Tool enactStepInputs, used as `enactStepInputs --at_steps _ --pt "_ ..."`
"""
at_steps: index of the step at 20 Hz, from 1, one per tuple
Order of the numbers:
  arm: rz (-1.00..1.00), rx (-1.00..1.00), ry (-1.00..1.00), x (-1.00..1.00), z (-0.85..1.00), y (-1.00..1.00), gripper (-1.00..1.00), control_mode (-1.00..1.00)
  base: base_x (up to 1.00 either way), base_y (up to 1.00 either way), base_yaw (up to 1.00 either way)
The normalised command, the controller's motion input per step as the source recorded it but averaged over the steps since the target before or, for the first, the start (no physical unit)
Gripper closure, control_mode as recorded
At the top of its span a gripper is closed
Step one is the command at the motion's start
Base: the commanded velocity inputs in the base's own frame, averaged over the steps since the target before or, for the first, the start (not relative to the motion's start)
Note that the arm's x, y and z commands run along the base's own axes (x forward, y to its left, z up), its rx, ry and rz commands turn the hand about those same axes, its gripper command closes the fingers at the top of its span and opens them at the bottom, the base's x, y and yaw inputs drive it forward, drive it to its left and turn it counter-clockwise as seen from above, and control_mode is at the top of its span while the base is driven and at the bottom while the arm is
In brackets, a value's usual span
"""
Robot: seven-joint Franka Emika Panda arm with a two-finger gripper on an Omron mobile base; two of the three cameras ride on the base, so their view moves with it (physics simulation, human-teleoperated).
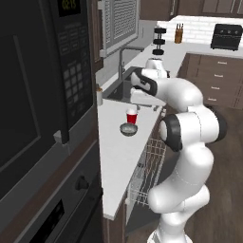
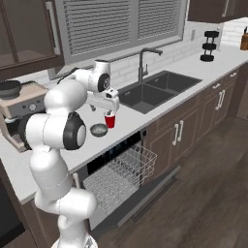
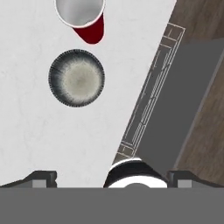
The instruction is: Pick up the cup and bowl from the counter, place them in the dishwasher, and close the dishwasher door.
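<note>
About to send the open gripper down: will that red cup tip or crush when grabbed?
The red cup stands upright and tapers to a narrow base, so a sideways nudge could probably tip it. Its wall looks thin, so it may flex. The bowl sits close beside it and might get bumped.

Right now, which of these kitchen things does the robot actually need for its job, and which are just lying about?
Needed:
- red cup
- grey bowl
- counter they stand on
- dishwasher, rack pulled out
- dishwasher door, folded down
- gripper, open above the cup

Lying about:
- sink and tap
- pale bottle
- knife block
</note>
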Motion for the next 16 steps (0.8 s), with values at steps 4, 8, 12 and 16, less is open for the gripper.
enactStepInputs --at_steps 4,8,12,16 --pt "0.0 0.0 0.01 0.4 -0.38 -0.04 -1.0 -1.0 0.0 0.0 0.0" --pt "0.0 0.01 0.0 0.47 -0.36 -0.01 -1.0 -1.0 0.0 0.0 0.0" --pt "0.0 0.0 0.0 0.6 -0.34 0.0 -1.0 -1.0 0.0 0.0 0.0" --pt "0.0 0.0 0.0 0.49 -0.23 0.0 -1.0 -1.0 0.0 0.0 0.0"
